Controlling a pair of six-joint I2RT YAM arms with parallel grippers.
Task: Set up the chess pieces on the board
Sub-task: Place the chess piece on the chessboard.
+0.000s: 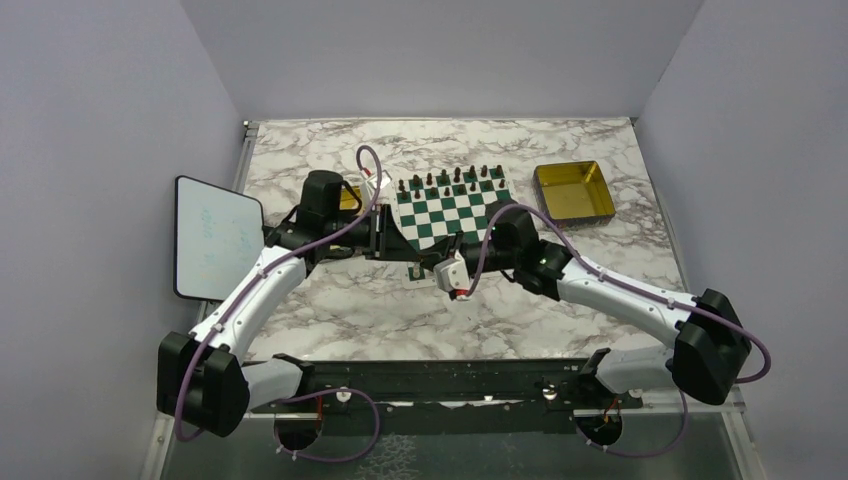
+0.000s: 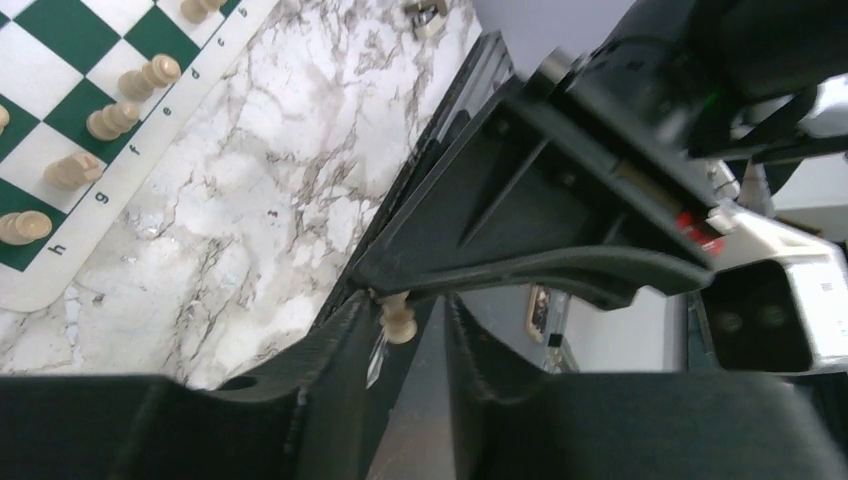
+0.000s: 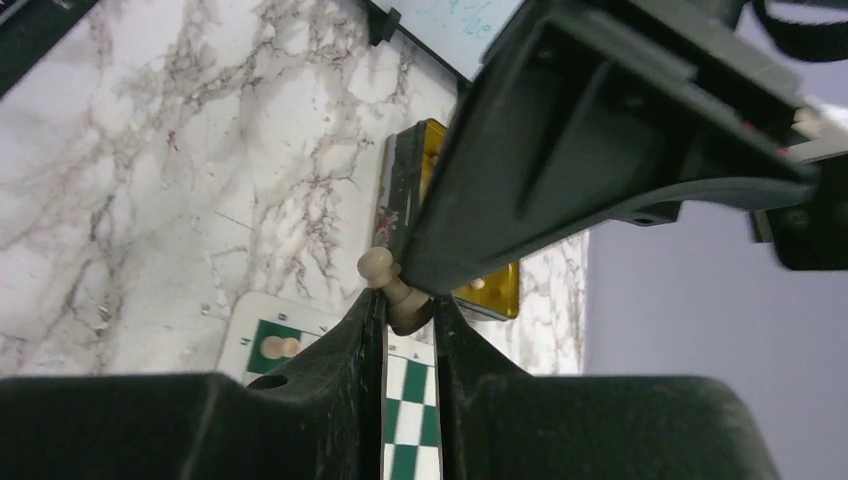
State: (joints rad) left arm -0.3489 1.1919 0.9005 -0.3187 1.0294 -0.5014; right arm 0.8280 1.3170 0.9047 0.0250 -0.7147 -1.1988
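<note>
**Cream pawn held between two grippers at the corner of the chessboard**

Nearest, reaching inward from the front edge of the marble table (image 1: 350, 310): the left arm (image 1: 250, 300) and the right arm (image 1: 630, 295), white forearms angled toward each other, a purple cable looping along each.

Farther in, meeting tip to tip above the marble, close to the near left corner of the board (image 1: 452, 216): the left gripper (image 2: 412, 312) and the right gripper (image 3: 408, 300).

Between the two, lifted clear of the table and tilted: one cream pawn (image 3: 386, 276). Right jaws clenched on the pawn's lower half, the round head poking out past the fingertips. Left jaws released, parted a little wider than the pawn. In the left wrist view, touching the pawn with one finger only, a clear gap at the other. Close alongside in that same view: the right wrist's white camera housing (image 2: 770, 300).

Farther on, flat on the marble: green and white checks inside a white border. Along the lettered border, a line of cream pieces (image 2: 112, 120), upright, one to a square. Along the far edge, two rows of dark pieces (image 1: 460, 178).

Left of the board and just beside it, mostly hidden behind the left arm: a gold tray (image 3: 505, 295). Far right, well apart from the board: a second gold tray (image 1: 574, 192), open side up. At the table's left edge: a small whiteboard (image 1: 215, 237) in a dark frame.
</note>
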